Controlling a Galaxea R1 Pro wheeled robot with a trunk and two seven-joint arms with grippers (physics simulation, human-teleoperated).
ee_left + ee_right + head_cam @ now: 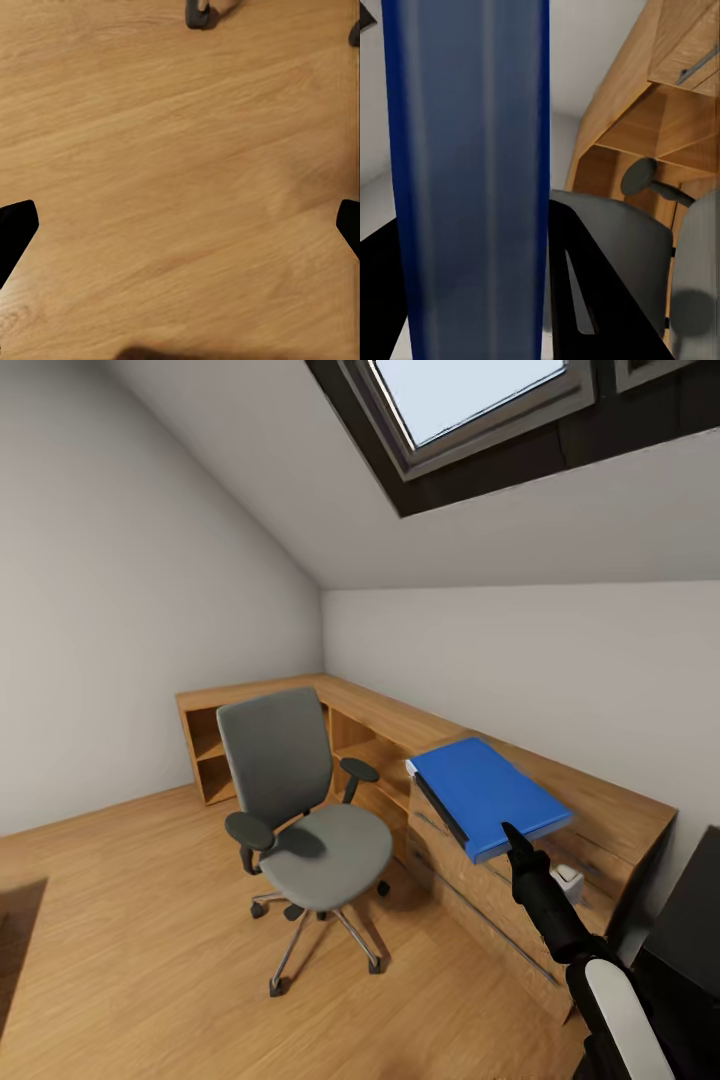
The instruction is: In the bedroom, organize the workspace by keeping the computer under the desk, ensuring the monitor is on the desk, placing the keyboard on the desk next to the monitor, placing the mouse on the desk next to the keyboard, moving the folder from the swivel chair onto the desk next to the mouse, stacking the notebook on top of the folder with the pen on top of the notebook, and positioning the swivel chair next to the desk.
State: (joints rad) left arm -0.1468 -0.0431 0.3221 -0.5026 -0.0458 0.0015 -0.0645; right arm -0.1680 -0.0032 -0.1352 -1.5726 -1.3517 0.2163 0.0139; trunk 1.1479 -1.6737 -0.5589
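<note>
**A:** Right of centre in the head view, your right gripper is clenched on the folder. You see a flat, bright blue rectangle with a dark edge along its near long side.

**B:** Which way does it run?

**A:** Its long axis slants from upper left to lower right, tilted, above the wooden cabinets. Your gripper grips the middle of its lower short edge, so the folder extends up and left from the fingers.

**B:** And your left gripper?

**A:** Spread wide, over bare plank floor. The swivel chair stands left of the folder, seat bare, well apart from it.
</note>
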